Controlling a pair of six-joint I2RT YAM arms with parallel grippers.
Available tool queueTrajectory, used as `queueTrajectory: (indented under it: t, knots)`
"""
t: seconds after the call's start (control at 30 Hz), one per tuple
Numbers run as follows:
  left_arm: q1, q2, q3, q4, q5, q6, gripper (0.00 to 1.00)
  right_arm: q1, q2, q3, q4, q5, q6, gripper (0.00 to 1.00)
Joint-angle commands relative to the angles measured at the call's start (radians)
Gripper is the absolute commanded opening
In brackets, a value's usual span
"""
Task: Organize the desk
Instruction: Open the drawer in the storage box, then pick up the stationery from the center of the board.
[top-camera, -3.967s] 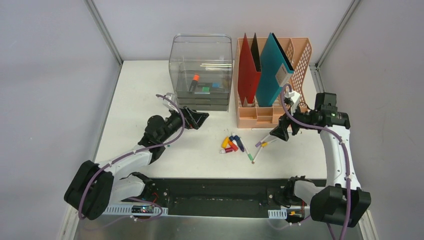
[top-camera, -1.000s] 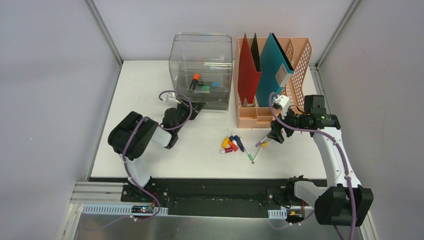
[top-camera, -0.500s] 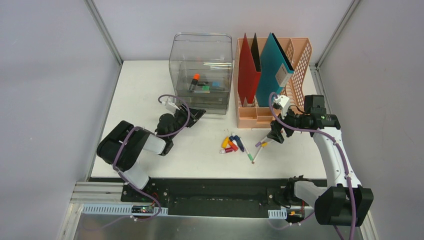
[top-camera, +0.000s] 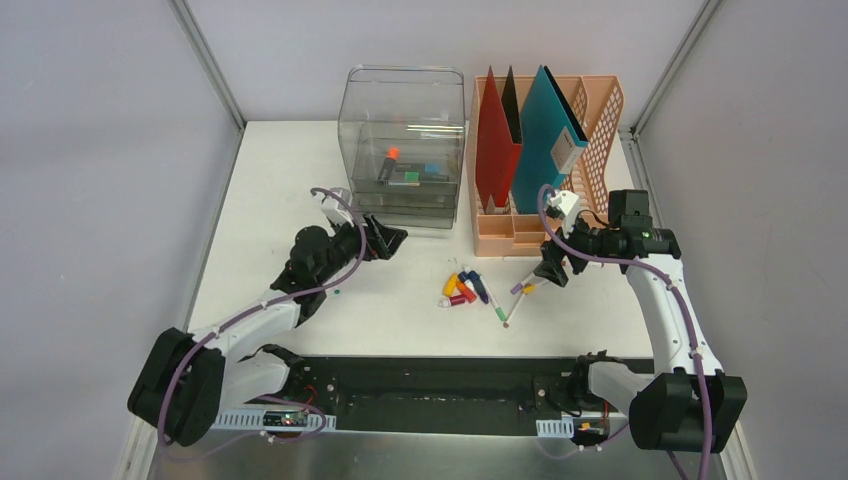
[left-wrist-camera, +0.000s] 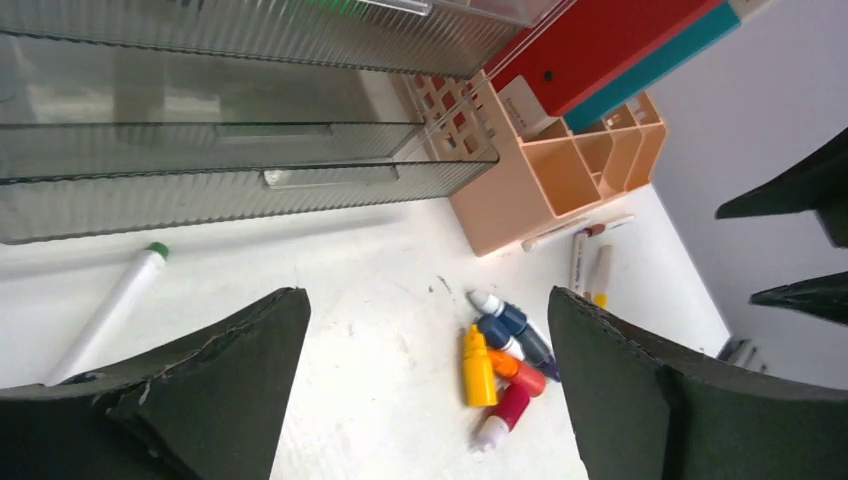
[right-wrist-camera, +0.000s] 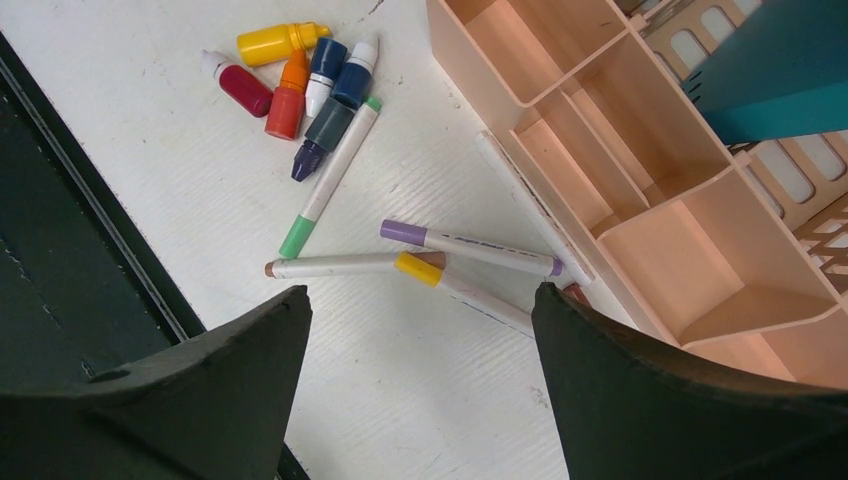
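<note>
Bright, even light falls from overhead, and the white worktop (top-camera: 280, 180) reads clean without blown-out patches. Shadows are soft and short, with a pale grey band along the front foot of the clear drawer box (top-camera: 405, 130). In the left wrist view its ribbed plastic carries milky reflections, and its straight edges bow slightly toward the frame borders. The left claw (left-wrist-camera: 422, 300) and right claw (right-wrist-camera: 420, 292) fill the lower corners of their views as near-black, soft-edged wedges, out of focus. The markers (right-wrist-camera: 470, 248) beyond them stay crisp, down to the worktop's fine grain.
</note>
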Motion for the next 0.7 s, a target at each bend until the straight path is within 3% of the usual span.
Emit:
queueTrajectory:
  t: [0.0, 0.1, 0.23, 0.43, 0.57, 0.67]
  knots:
    - [-0.008, -0.054, 0.003, -0.166, -0.02, 0.174, 0.98, 0.006, -0.002, 0.002, 0.008, -0.028, -0.016, 0.84]
    - [-0.007, -0.022, -0.016, -0.121, 0.026, 0.146, 0.99, 0.006, -0.002, 0.001, 0.009, -0.029, -0.017, 0.84]
    - [-0.006, 0.051, -0.006, -0.021, 0.236, 0.137, 0.99, 0.006, -0.005, 0.001, 0.009, -0.027, -0.018, 0.84]
    - [-0.016, 0.123, 0.045, 0.042, 0.452, 0.134, 0.88, 0.024, -0.006, -0.002, 0.009, -0.02, -0.022, 0.84]
    - [-0.111, 0.132, 0.101, -0.064, 0.423, 0.234, 0.86, 0.024, -0.005, -0.005, 0.01, -0.016, -0.025, 0.84]
    - [-0.238, 0.148, 0.19, -0.263, 0.242, 0.378, 0.87, 0.024, -0.003, -0.003, 0.009, -0.02, -0.022, 0.84]
